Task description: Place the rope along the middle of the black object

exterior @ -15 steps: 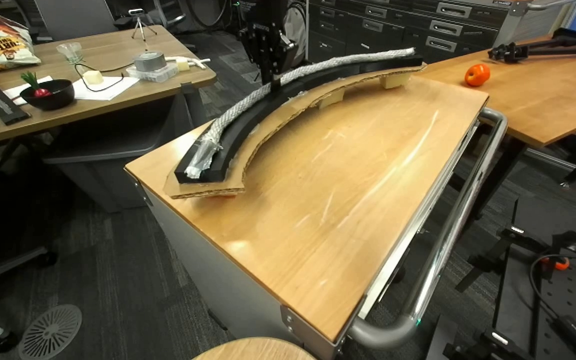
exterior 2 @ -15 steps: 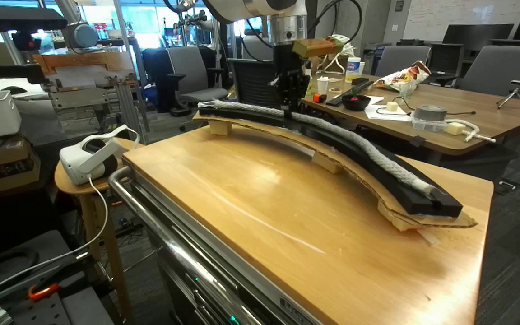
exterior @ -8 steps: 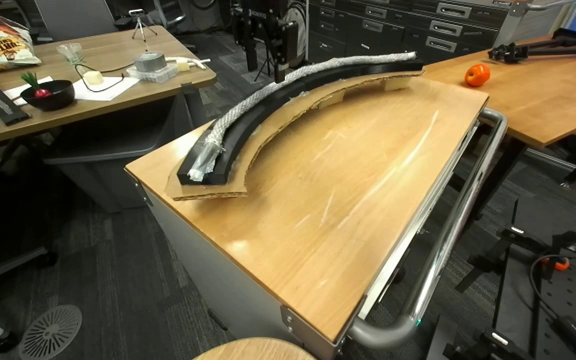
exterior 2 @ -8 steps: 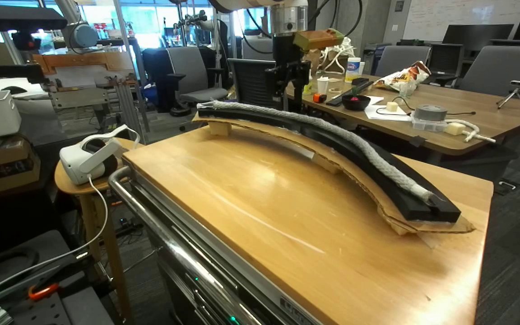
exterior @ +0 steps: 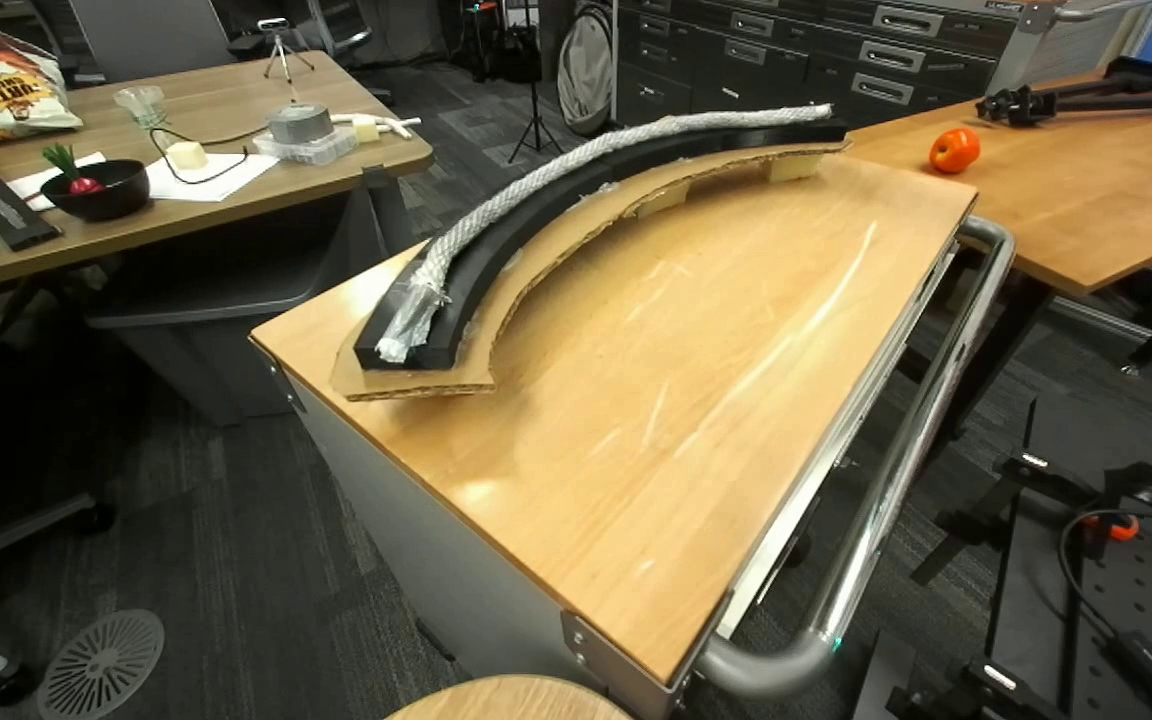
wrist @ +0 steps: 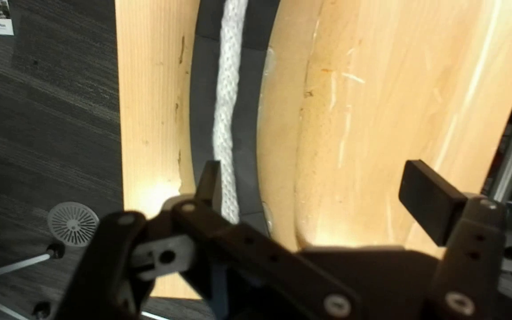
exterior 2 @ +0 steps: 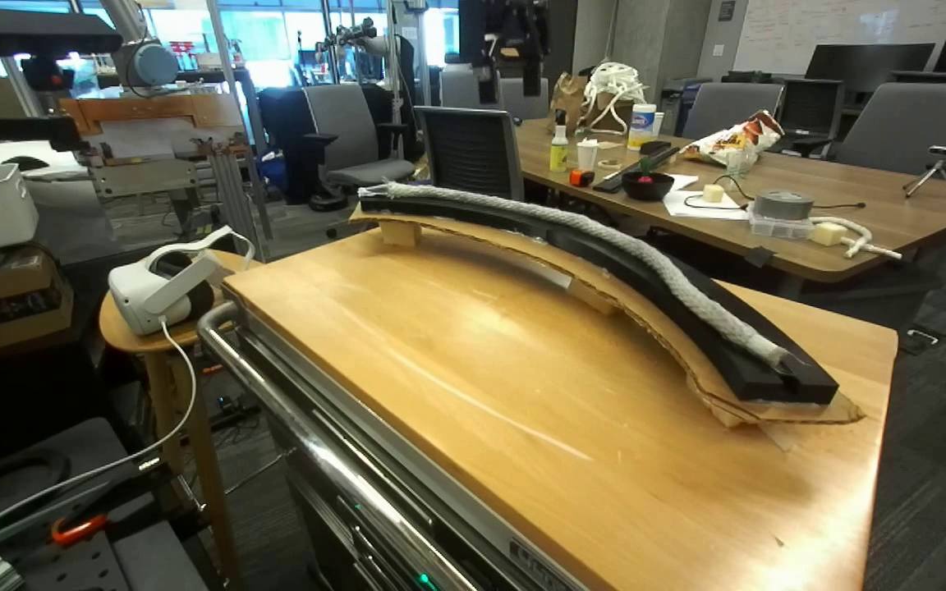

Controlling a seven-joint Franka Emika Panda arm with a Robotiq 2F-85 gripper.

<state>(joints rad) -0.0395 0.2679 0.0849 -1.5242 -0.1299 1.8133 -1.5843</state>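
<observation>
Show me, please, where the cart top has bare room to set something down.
The widest bare patch of the cart top lies between the cardboard and the chrome rail; a narrower strip runs beyond the black object, along the opposite edge. Crowded: the black object, with the rope along it.

Free air above the rope (wrist: 227,89), open cart top (exterior: 656,370) walled on one side by black object (wrist: 246,124)
</observation>
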